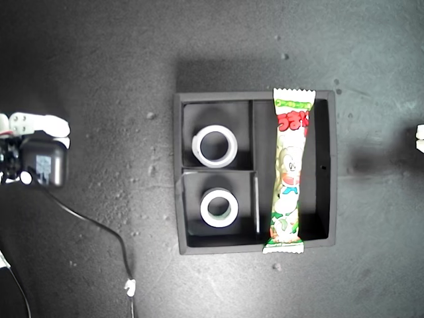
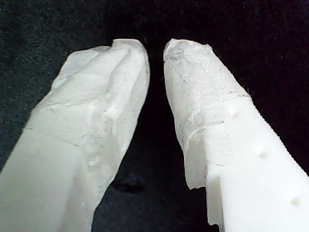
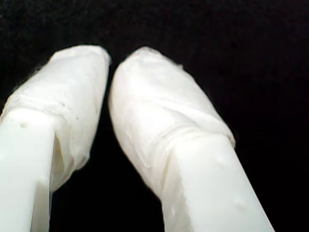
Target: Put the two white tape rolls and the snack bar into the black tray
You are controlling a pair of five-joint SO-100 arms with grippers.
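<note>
Matte black tray (image 1: 331,165): sits mid-table, every compartment filled, so the sorting looks complete.
First white tape roll (image 1: 214,146): lies flat in the small compartment farther up the exterior view, hole upward.
Second white tape roll (image 1: 219,207): flat in the small compartment below it.
Snack bar (image 1: 290,171): stretched along the long compartment, crimped ends overlapping the rim because it runs about tray-length.
My first gripper (image 2: 155,50): jaws a narrow gap apart, holding nothing, only dark table beneath.
My second gripper (image 3: 110,65): tips nearly touching, likewise bare.
Arm (image 1: 36,149): parked at the exterior view's left edge, well clear of the tray.
</note>
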